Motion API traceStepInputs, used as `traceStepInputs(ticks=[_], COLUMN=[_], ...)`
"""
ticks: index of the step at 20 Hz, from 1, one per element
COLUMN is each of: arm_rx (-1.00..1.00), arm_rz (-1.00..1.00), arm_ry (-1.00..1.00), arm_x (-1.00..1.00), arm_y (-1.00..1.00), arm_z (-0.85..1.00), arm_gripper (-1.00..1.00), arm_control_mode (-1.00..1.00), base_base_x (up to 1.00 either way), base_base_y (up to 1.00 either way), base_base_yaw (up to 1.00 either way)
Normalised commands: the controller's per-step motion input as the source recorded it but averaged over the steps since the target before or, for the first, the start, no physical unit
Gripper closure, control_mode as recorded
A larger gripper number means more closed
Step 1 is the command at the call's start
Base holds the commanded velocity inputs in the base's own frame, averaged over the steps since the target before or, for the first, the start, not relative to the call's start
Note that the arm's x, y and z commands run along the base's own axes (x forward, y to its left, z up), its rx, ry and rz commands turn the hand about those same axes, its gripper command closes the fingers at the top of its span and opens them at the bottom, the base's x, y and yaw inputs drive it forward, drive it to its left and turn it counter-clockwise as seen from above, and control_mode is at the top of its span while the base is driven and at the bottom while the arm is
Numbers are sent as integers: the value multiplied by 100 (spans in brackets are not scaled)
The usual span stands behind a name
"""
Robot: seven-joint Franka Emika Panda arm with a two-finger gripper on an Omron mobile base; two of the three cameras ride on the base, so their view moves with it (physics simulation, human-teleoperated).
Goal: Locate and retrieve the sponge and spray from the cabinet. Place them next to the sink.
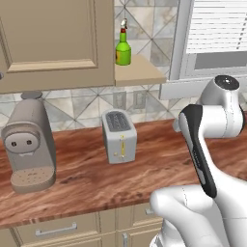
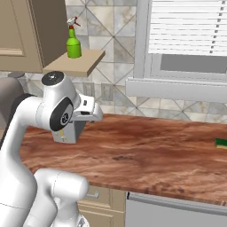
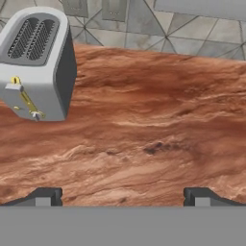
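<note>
The bright green plastic spray bottle point(image 1: 123, 50) stands upright on the tan side shelf point(image 1: 137, 71), nozzle up. The hand point(image 3: 123, 196) hangs wide open, empty, above the reddish wooden tabletop point(image 3: 158, 129).

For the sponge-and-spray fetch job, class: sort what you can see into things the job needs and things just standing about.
Needed: spray on the cabinet side shelf; sponge at the counter's right edge; the open gripper.

Standing about: toaster, coffee machine, window blinds.
</note>
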Motion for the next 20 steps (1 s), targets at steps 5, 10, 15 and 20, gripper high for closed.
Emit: traceStepInputs(ticks=[5, 10, 15, 20], arm_rx=[0, 4, 21, 18], arm_rz=[0, 2, 12, 17], arm_ry=[0, -5, -12, -11], arm_x=[0, -21, -16, -23], arm_y=[0, -16, -14, -7], arm_z=[0, 6, 49, 79], arm_gripper=[-100, -100, -100, -100], arm_control_mode=[-100, -100, -100, -100], base_base_x=[0, 0, 0, 0], base_base_y=[0, 0, 0, 0], base_base_yaw=[0, 0, 0, 0])
